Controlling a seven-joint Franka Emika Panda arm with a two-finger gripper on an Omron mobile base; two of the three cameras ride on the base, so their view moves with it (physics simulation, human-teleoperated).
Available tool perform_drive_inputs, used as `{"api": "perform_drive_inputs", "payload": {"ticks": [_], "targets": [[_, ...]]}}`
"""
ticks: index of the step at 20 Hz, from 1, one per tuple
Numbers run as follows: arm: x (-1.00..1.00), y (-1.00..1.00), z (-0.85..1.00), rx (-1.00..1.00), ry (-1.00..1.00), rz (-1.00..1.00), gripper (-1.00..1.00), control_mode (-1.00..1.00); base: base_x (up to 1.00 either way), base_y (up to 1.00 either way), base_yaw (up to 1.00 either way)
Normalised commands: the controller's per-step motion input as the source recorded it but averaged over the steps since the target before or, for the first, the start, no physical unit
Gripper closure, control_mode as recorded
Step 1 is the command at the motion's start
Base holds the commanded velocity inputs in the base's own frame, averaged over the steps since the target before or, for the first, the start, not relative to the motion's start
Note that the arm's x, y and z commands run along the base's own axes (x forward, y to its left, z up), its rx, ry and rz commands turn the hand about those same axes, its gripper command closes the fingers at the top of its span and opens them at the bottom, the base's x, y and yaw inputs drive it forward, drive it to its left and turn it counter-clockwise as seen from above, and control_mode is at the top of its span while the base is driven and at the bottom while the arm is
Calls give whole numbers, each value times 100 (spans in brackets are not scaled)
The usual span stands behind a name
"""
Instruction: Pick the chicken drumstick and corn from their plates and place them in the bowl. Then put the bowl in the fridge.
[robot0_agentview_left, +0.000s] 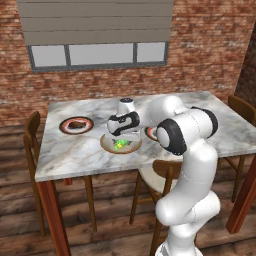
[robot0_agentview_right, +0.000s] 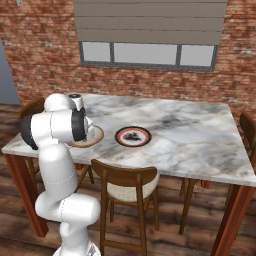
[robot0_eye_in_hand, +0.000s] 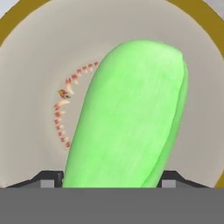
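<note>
Over the bowl on the marble table (robot0_agentview_left: 75, 155) the gripper holds the bright green corn (robot0_agentview_left: 120, 144) — the arm's hand hangs directly above it. To the left lies a ringed plate (robot0_agentview_left: 63, 125) with the dark chicken drumstick (robot0_agentview_left: 77, 124) on it, while a second plate (robot0_agentview_left: 150, 133) peeks out behind the arm's elbow.

A home dining area is shown: a marble-topped table (robot0_agentview_left: 90, 150) is ringed by wooden chairs (robot0_agentview_right: 127, 187), set on a plank floor (robot0_agentview_left: 105, 225) before a brick wall (robot0_agentview_right: 45, 55) with a shuttered window (robot0_agentview_right: 147, 54).
</note>
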Motion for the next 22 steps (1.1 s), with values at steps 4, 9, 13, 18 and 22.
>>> {"api": "perform_drive_inputs", "payload": {"ticks": [4, 9, 13, 18, 22], "targets": [[23, 0, -18, 0, -3, 0, 100, -100, 0, 0, 0], [21, 0, -17, 0, -2, 0, 100, -100, 0, 0, 0], [19, 1, -12, 0, -2, 0, 100, -100, 0, 0, 0], [13, 2, -11, 0, 0, 0, 100, -100, 0, 0, 0], [1, 3, -8, 0, 0, 0, -100, -100, 0, 0, 0]]}}
